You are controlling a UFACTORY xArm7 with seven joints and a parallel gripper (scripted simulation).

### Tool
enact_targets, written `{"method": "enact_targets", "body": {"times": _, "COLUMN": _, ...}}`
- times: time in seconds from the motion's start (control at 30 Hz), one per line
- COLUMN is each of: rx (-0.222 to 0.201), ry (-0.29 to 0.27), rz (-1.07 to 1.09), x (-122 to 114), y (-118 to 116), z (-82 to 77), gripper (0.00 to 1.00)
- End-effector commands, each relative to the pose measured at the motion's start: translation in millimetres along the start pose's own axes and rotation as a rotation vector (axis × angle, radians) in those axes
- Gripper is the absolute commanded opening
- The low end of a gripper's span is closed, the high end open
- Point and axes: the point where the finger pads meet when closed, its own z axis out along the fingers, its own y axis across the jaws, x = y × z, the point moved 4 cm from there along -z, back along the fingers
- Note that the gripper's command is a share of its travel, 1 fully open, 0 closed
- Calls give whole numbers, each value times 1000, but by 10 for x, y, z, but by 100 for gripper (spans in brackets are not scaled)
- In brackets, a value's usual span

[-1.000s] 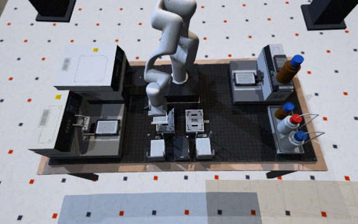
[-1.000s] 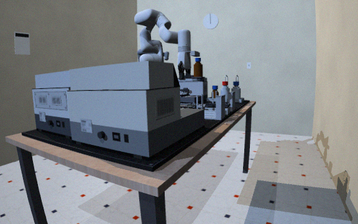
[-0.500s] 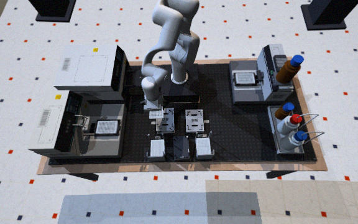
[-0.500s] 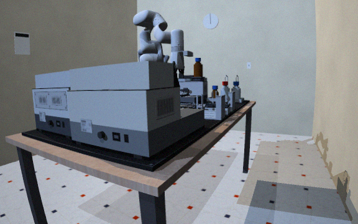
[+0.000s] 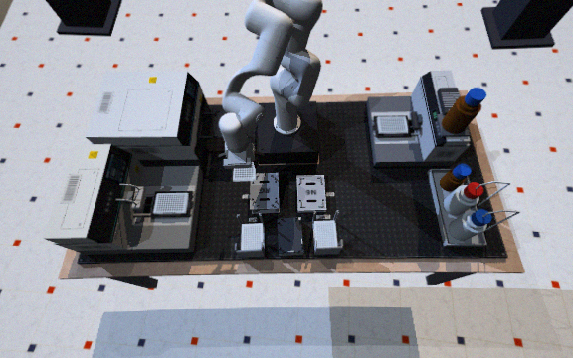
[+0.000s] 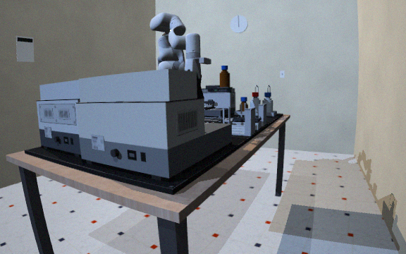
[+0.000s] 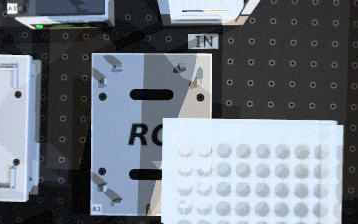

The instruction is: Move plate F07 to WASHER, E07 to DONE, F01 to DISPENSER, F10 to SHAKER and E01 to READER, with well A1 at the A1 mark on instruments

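Wrist view: tool [image 5: 243, 168] clamps a well plate [image 7: 252, 172] above RG nest [image 7: 125, 107], N6 nest [image 7: 2, 125] beside.

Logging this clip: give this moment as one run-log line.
arm: carrying | jaws: shut on well plate | position: above deck beside RG nest | RG: unoccupied

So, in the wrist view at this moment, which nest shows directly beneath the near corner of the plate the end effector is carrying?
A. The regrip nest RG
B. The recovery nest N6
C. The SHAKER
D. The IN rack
A: in the wrist view the carried plate overlaps the lower right part of the regrip nest RG, covering part of its lettering, while N6 lies apart to the left.
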Motion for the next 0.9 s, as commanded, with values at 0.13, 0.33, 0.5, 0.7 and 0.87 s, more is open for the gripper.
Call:
{"method": "enact_targets", "body": {"times": 0.13, "rx": -3, "ry": 4, "rz": 3, "x": -151, "y": 125, "z": -18, "gripper": 0}}
{"method": "enact_targets", "body": {"times": 0.33, "rx": -3, "ry": 4, "rz": 3, "x": -315, "y": 241, "z": -18, "gripper": 0}}
{"method": "enact_targets", "body": {"times": 0.5, "rx": -3, "ry": 4, "rz": 3, "x": -451, "y": 338, "z": -18, "gripper": 0}}
{"method": "enact_targets", "body": {"times": 0.7, "rx": -3, "ry": 4, "rz": 9, "x": -543, "y": 406, "z": -18, "gripper": 0}}
{"method": "enact_targets", "body": {"times": 0.87, "rx": -3, "ry": 4, "rz": 9, "x": -677, "y": 506, "z": -18, "gripper": 0}}
